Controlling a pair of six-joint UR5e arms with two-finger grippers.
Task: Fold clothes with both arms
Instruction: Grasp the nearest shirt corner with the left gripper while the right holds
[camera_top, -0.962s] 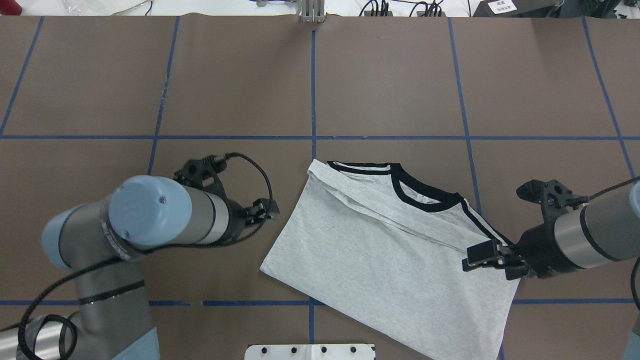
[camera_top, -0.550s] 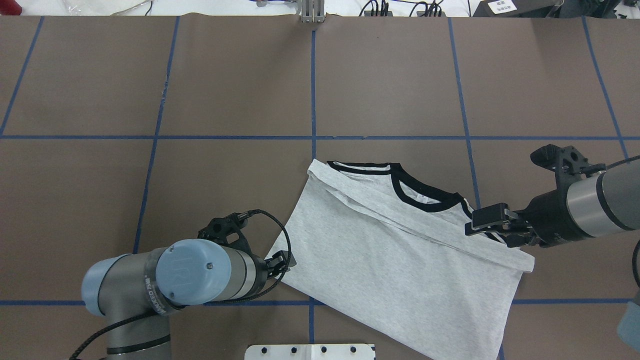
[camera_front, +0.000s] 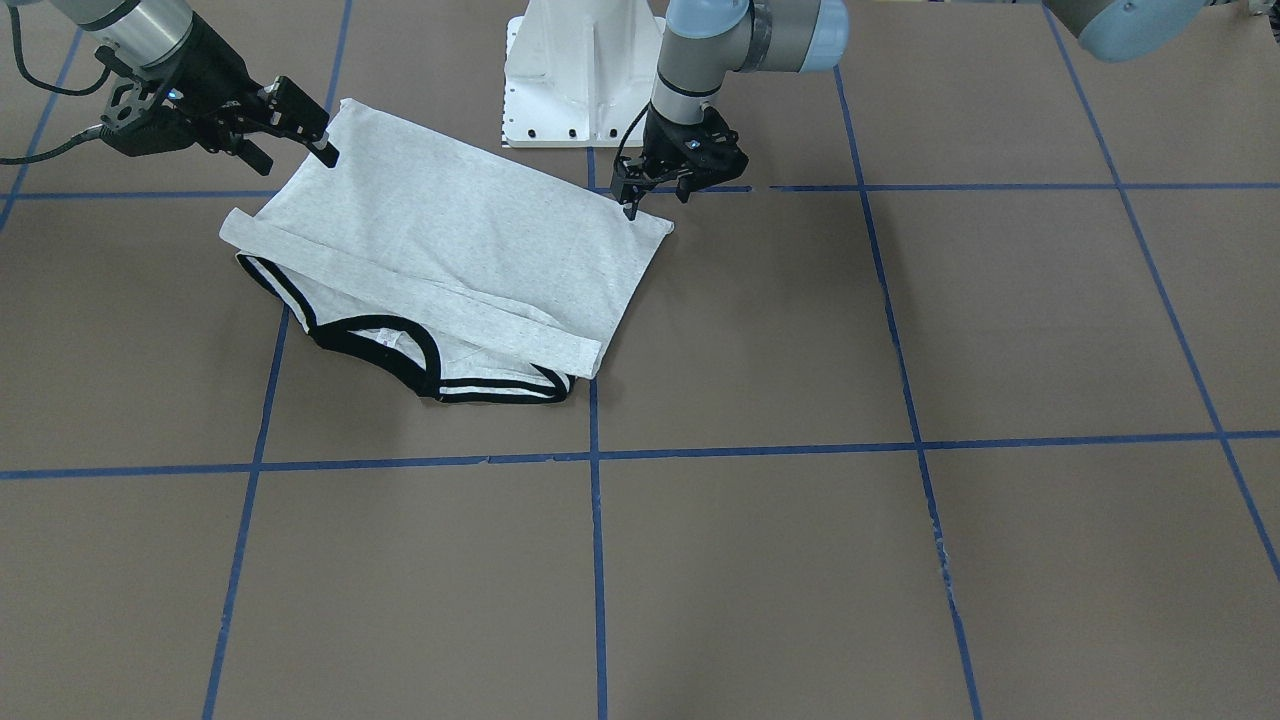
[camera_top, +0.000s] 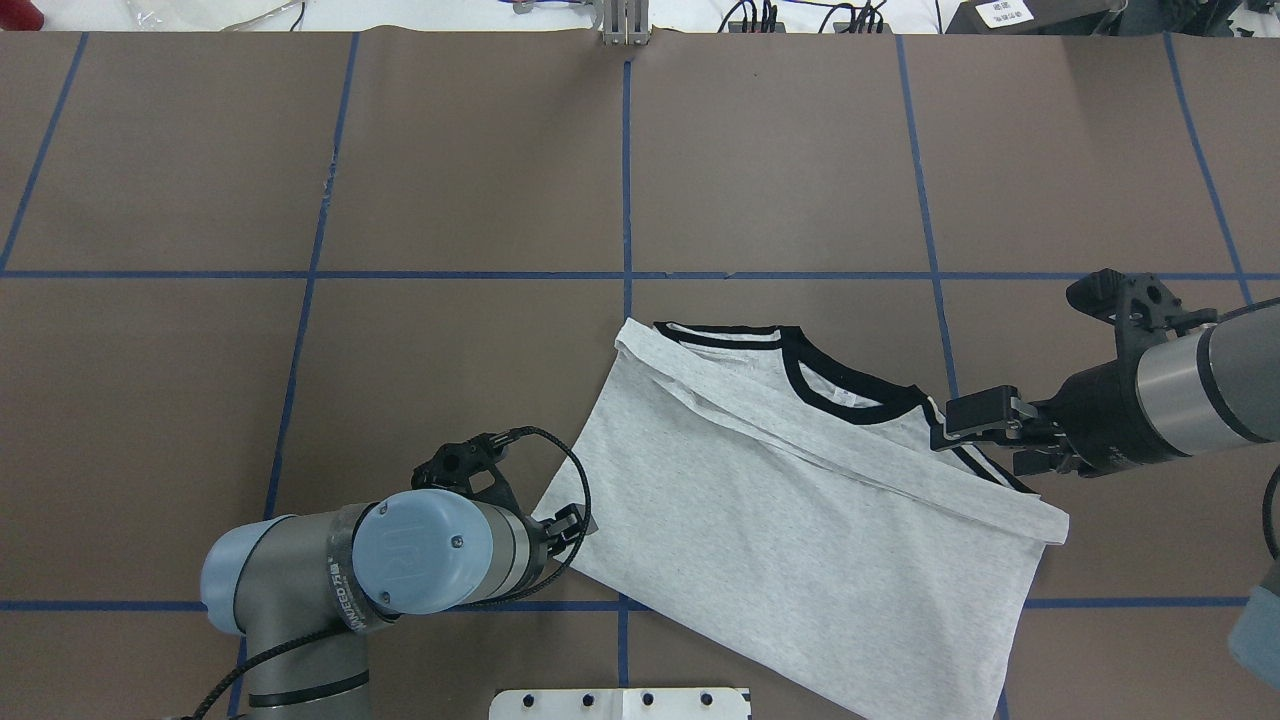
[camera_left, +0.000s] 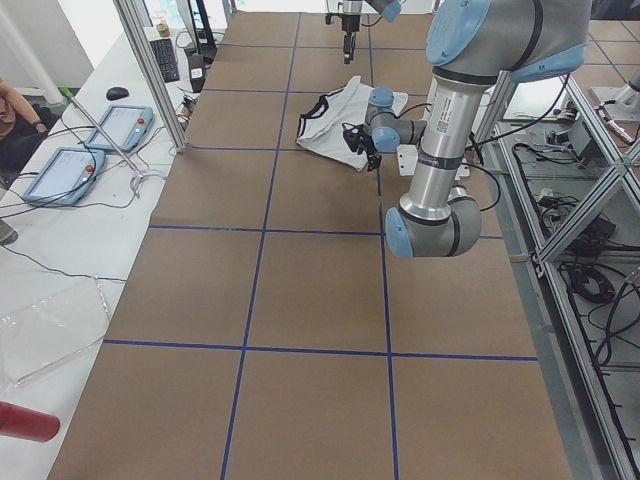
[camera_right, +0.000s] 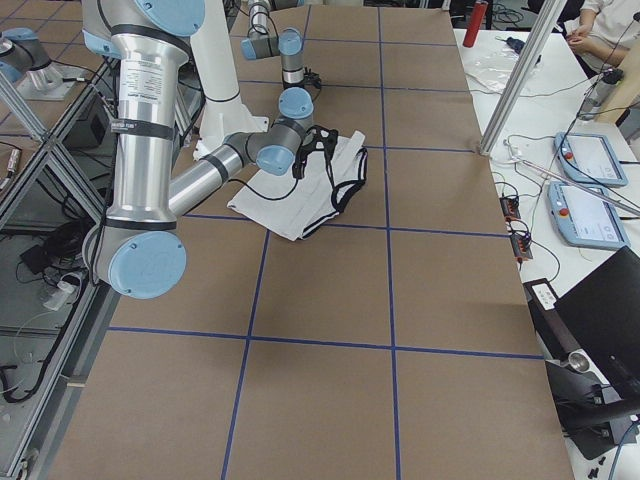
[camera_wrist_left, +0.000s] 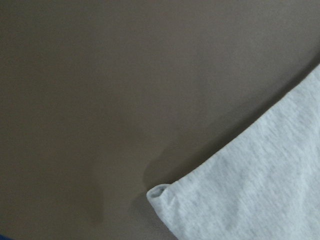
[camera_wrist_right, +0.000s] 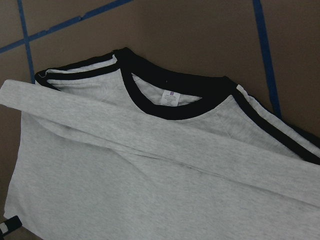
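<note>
The grey T-shirt lies folded on the brown table, plain side up, with its black collar toward the far side. A narrow folded band runs across it below the collar. My left gripper hovers at the shirt's near left corner and looks open and empty. That corner shows in the lower right of the left wrist view. My right gripper is open and empty, just off the shirt's right shoulder stripes. The front-facing view shows the shirt, the left gripper and the right gripper. The cartoon print is hidden.
The white pedestal base stands at the near edge, close to the shirt's hem. Blue tape lines grid the table. Cables and a grey bracket sit along the far edge.
My left arm has swung toward me and down to the shirt's near left corner. My right gripper has stayed open and has risen a little.
</note>
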